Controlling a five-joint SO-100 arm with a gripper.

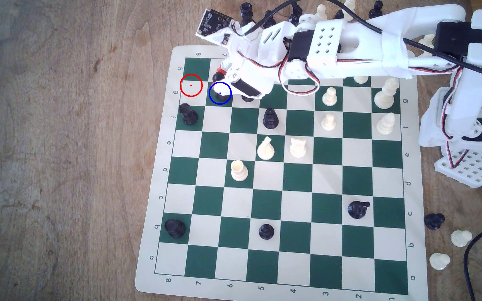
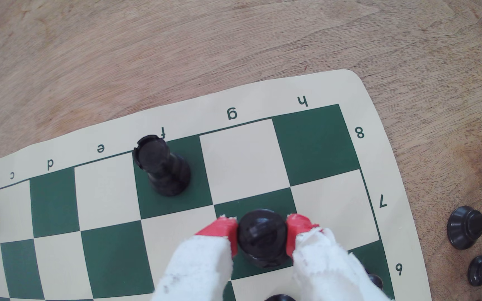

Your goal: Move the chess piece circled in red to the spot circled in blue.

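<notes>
On the dark green square ringed in blue (image 1: 224,101), near the board's far corner, you have the white gripper with red fingertips (image 2: 263,231) closed around the tall black chess piece with a knobbed top (image 2: 263,236). The cream square ringed in red (image 1: 191,85) sits bare beside it. A black flat-topped rook (image 2: 160,166) stands nearby.

1 chessboard (image 1: 153,202), 1 robot arm (image 1: 350,43), 1 red ring (image 1: 191,85), 1 blue ring (image 1: 209,93), 1 black knight (image 1: 358,209)
</notes>
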